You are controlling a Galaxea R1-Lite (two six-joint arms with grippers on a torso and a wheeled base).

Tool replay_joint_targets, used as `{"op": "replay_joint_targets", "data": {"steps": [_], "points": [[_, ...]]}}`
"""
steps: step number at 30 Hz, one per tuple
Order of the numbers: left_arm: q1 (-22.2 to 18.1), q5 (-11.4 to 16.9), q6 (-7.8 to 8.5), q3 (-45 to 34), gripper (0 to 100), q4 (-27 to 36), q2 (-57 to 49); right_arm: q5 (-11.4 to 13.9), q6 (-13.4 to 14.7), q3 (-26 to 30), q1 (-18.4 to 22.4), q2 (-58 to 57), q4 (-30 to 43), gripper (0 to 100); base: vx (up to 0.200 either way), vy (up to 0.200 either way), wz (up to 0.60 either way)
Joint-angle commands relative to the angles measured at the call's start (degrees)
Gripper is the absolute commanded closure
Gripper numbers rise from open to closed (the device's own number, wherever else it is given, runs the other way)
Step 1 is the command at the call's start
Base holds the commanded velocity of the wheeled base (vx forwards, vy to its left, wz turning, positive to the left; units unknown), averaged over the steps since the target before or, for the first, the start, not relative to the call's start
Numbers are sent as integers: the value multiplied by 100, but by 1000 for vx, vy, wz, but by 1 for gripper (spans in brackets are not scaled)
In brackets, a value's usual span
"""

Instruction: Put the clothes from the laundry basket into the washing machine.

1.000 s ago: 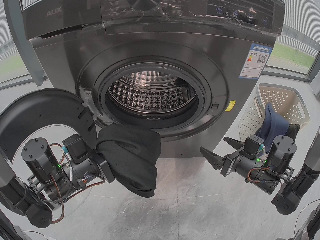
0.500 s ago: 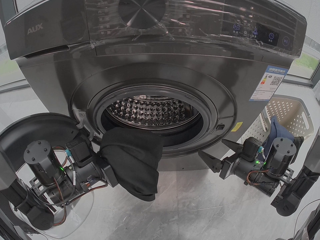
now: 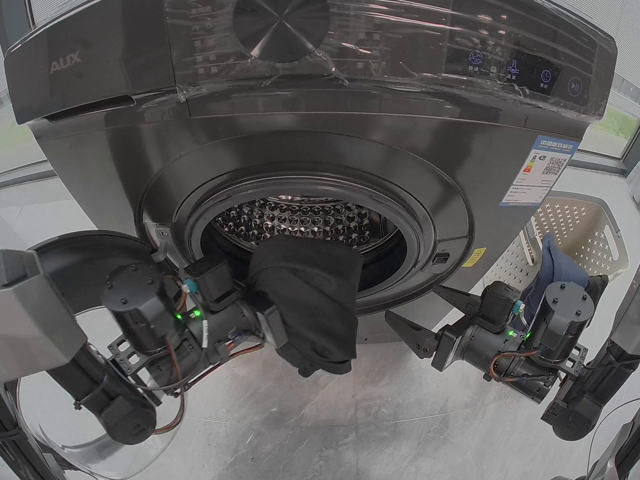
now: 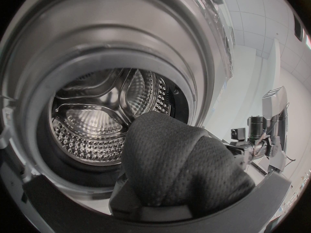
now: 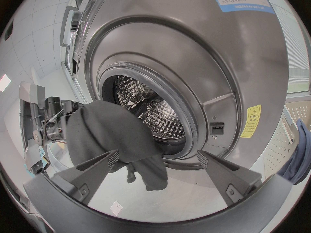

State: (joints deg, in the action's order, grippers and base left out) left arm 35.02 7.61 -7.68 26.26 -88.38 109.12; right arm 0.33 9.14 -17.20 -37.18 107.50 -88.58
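The washing machine point(image 3: 120, 168) stands in front of me with its door point(image 3: 80, 261) swung open to the left. My left gripper point(image 3: 270, 321) is shut on a black garment point(image 3: 310, 288), which it holds at the lower rim of the drum opening point(image 3: 300, 218). The cloth drapes over its fingers and hangs below the rim, also seen in the left wrist view point(image 4: 181, 165) before the steel drum point(image 4: 90, 120). My right gripper point(image 3: 413, 303) hangs open and empty, low and to the right of the opening. A blue garment point(image 3: 553, 268) lies in the white laundry basket point(image 3: 587, 221).
The basket leans against the machine's right side, behind my right arm. The open door point(image 5: 29, 120) takes up the floor space on the left. Pale marble floor point(image 3: 400, 421) lies bare between the arms. Windows run behind on both sides.
The head camera has come closer to the machine. My left gripper has carried the black garment right, to the drum's mouth. The right gripper stays open, roughly in place.
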Motion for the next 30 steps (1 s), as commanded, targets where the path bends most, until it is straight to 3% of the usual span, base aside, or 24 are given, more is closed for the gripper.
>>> {"op": "replay_joint_targets", "data": {"steps": [1,7,15,17,24,30], "points": [[-39,4,3,1092,100,40,1217,2,9,77,-131,-89,-2,0,0,0,0],[-48,-260,3,1988,100,190,1824,-7,17,147,-342,-80,-10,0,0,0,0],[-356,-427,-5,3632,100,1104,2351,2,9,138,-342,-89,-10,0,0,0,0],[-479,-576,3,4282,100,1464,2615,-7,9,147,-342,-97,-10,0,0,0,0],[-532,-690,21,5073,100,2062,2913,-7,17,138,-395,-89,-10,0,0,0,0],[-804,-857,-14,6357,100,2703,3344,-112,26,129,-422,-89,-10,0,0,0,0]]}}
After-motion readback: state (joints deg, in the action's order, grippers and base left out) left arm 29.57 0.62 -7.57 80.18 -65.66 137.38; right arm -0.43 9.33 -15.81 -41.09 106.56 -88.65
